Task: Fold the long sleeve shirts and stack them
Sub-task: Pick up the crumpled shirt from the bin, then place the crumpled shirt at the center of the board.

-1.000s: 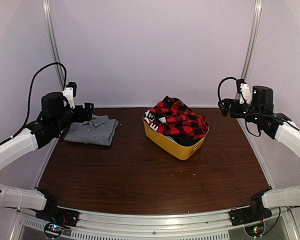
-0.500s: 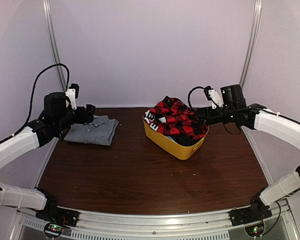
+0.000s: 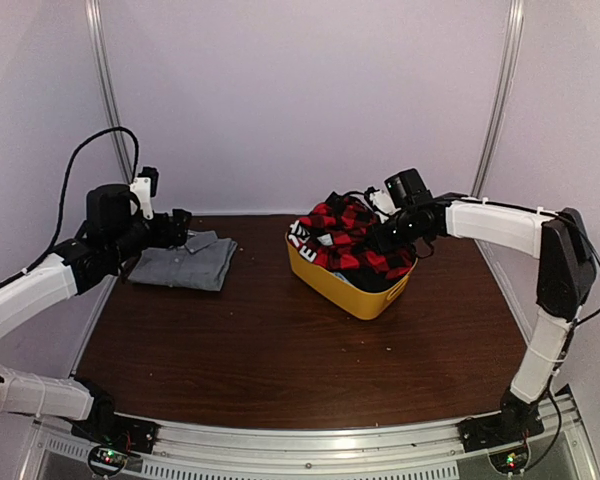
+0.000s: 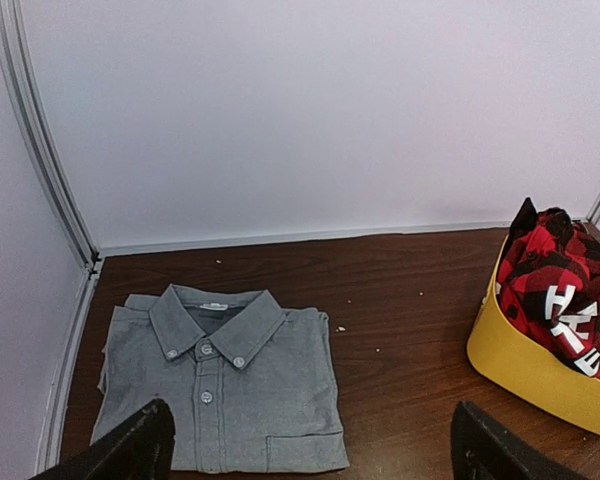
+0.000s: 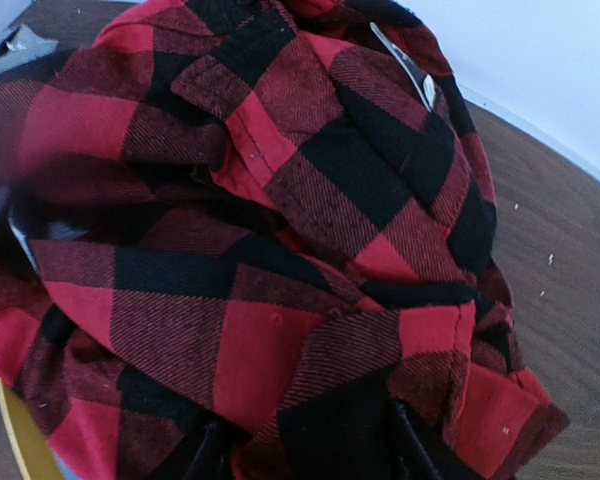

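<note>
While the left claw (image 4: 315,442) hangs wide by the folded grey button shirt (image 4: 220,390), the right claw (image 5: 305,445) presses into the red-and-black flannel shirt (image 5: 280,200) in the yellow bin (image 3: 350,290). Whether it grips, I cannot tell.

- A yellow bin (image 3: 352,287) stands on the table, right of centre and toward the back, turned at an angle to the table's edges.
- The table (image 3: 260,340) has a dark brown wood-grain top.
- A few small pale specks (image 4: 340,329) lie scattered on the wood.
- A plain white back wall (image 3: 300,100) rises behind the table.
- Two metal uprights (image 3: 105,90) run up the wall, one at each back corner.
- A ribbed aluminium rail (image 3: 310,440) runs along the near edge.
</note>
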